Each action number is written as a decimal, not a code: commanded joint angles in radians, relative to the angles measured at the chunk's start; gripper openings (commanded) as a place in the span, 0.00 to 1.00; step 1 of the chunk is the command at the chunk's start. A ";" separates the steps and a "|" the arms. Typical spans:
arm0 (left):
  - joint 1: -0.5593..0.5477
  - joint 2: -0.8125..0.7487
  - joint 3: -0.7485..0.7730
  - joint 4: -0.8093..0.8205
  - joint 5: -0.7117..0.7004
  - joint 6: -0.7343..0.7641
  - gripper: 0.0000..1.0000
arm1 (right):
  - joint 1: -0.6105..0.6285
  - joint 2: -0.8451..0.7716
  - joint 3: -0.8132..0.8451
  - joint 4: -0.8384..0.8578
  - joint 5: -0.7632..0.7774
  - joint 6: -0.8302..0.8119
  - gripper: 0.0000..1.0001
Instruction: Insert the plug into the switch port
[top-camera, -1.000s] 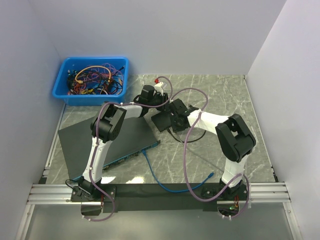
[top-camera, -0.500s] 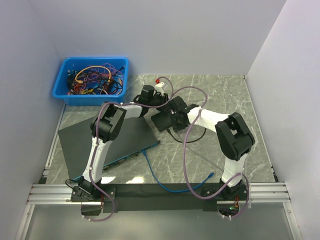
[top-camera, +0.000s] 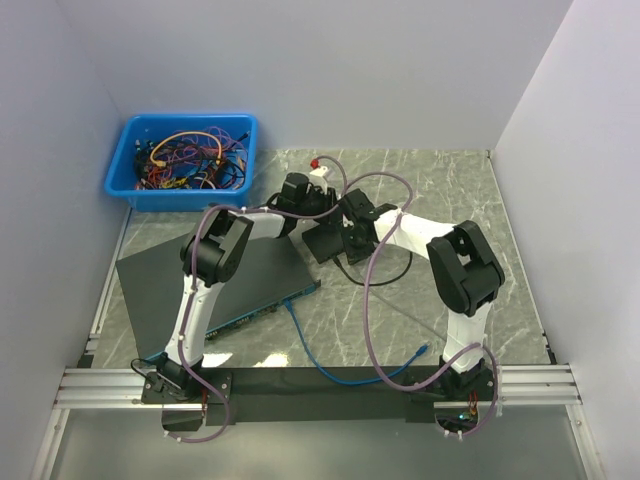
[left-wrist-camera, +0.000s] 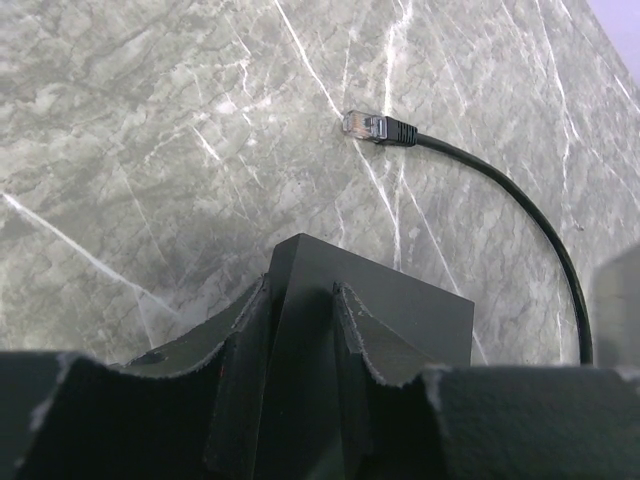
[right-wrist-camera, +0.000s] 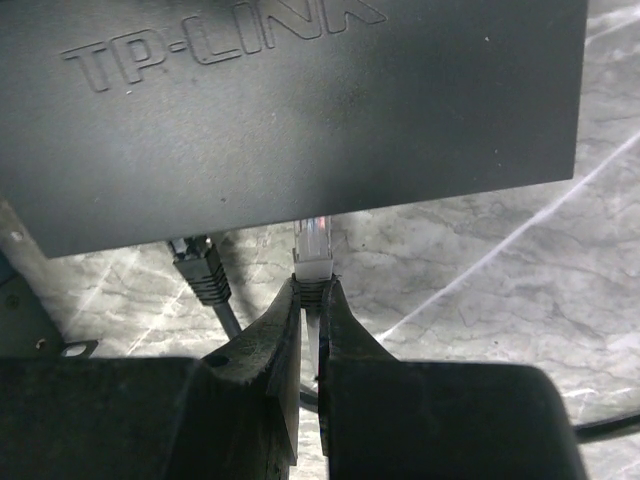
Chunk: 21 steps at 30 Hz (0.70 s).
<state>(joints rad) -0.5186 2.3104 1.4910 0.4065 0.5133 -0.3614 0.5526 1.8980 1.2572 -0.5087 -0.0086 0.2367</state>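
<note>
The grey marble table (top-camera: 450, 180) carries a blue bin (top-camera: 180, 195) upper left, a dark slab (top-camera: 160, 285) left, a black switch (top-camera: 325, 240) centre, and a blue cable (top-camera: 300, 335) lower centre.

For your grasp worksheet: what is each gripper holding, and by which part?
The right gripper pinches the clear plug at its rear end. The left gripper clamps the black switch by one end.

Clear plug (right-wrist-camera: 312, 250) points straight at the black switch (right-wrist-camera: 300, 110).

We see a smooth, grey, white-veined stone-look bench (left-wrist-camera: 150, 140); the switch (right-wrist-camera: 300, 100) has a matt black casing with moulded lettering; the plug (right-wrist-camera: 312, 242) is clear plastic; the bin (top-camera: 180, 198) is glossy blue plastic.
</note>
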 joint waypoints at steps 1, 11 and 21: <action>-0.043 -0.045 -0.064 -0.055 0.085 -0.046 0.34 | -0.011 0.015 0.050 0.145 0.018 -0.013 0.00; -0.049 -0.036 -0.115 -0.063 0.110 -0.036 0.34 | -0.011 -0.017 0.057 0.167 0.055 -0.019 0.00; -0.055 -0.025 -0.100 -0.083 0.108 -0.030 0.34 | 0.038 0.004 0.102 0.134 -0.019 -0.094 0.00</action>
<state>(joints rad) -0.5186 2.2887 1.4239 0.4763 0.4995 -0.3828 0.5678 1.9057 1.2697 -0.5243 -0.0242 0.1848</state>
